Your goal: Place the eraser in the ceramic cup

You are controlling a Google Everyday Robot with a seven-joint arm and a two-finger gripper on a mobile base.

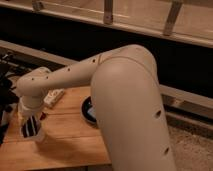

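Cream plastic covers my arm (125,95), and at its far end my gripper (31,126) points down at the left side of the light brown wooden table (70,145). It hangs well above the wood. I cannot tell if it is wide or narrow, and I cannot tell if it holds something. Something pale shows just by its tip, but I cannot say what that is.

Near my gripper, a bit further back on the table, lies a small white flat block (54,96). I think this may be the eraser, but I am not sure. More to the middle sits a dark round dish-like thing (88,111). My big elbow hides half of it. It may be the ceramic cup, and I can see only part of its inside.

So I think the job is not done yet. If the white block is the eraser, it lies on the table, apart from the dark round thing. I need to grab it, lift it, carry it over and drop it in.

I see no words, labels or brand names that I can read.
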